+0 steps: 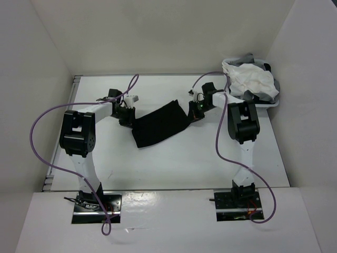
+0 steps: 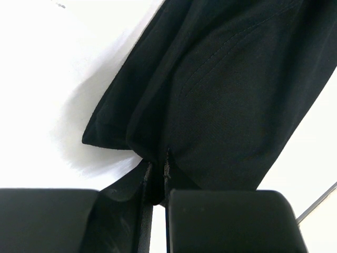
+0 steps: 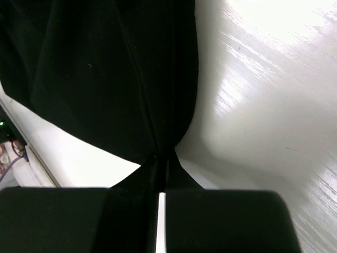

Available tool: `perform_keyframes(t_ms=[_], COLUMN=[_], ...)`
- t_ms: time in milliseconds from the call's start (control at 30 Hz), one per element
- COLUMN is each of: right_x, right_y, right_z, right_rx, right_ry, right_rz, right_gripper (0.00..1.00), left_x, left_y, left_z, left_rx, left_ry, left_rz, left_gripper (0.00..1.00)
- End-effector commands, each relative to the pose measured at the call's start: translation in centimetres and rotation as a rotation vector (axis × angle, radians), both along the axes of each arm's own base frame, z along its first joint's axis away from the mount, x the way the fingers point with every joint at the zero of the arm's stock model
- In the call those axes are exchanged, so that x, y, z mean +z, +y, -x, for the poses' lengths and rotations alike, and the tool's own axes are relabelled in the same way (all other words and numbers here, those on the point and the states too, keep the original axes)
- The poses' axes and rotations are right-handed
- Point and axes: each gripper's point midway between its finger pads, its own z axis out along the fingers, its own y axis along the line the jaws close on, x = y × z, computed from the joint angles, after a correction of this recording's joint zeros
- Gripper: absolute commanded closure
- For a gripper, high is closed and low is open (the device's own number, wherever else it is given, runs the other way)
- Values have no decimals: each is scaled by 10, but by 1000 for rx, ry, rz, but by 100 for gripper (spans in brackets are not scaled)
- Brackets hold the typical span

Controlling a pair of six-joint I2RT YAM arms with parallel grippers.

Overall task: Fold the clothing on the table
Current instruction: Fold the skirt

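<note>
The black clothing [image 1: 162, 123] stretches across the middle of the white table [image 1: 158, 163] between my two grippers. My left gripper [image 1: 128, 117] is shut on its left end; in the left wrist view the fabric [image 2: 221, 89] bunches into the closed jaws [image 2: 157, 167]. My right gripper [image 1: 196, 110] is shut on the right end, and the right wrist view shows the cloth [image 3: 105, 74] drawn in pleats to the pinched tips [image 3: 162, 159].
A small white basket [image 1: 266, 103] at the back right corner holds a white garment [image 1: 251, 79] and a grey cloth [image 1: 247, 57]. White walls enclose the table on three sides. Purple cables [image 1: 39, 126] loop from both arms.
</note>
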Motion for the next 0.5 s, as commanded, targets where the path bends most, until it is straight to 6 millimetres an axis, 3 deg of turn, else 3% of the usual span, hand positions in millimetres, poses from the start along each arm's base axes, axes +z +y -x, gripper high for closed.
perform_keyframes(t_ms=[0,233,467], right_x=[14,81,99], right_y=[-12,-7,22], right_z=[-11,-30,-9], right_rx=[-17,-63,-6], right_ry=[-107,-375,-459], right_rz=[136,323,415], right_gripper=[100,100,100], left_x=[1,-6,-8], left_y=[-4,-4,-3], left_z=[6,8,5], left_rx=[-7,-6,-3], left_ry=[20,39,39], left_rz=[32,30,21], left_gripper=[99,100,100])
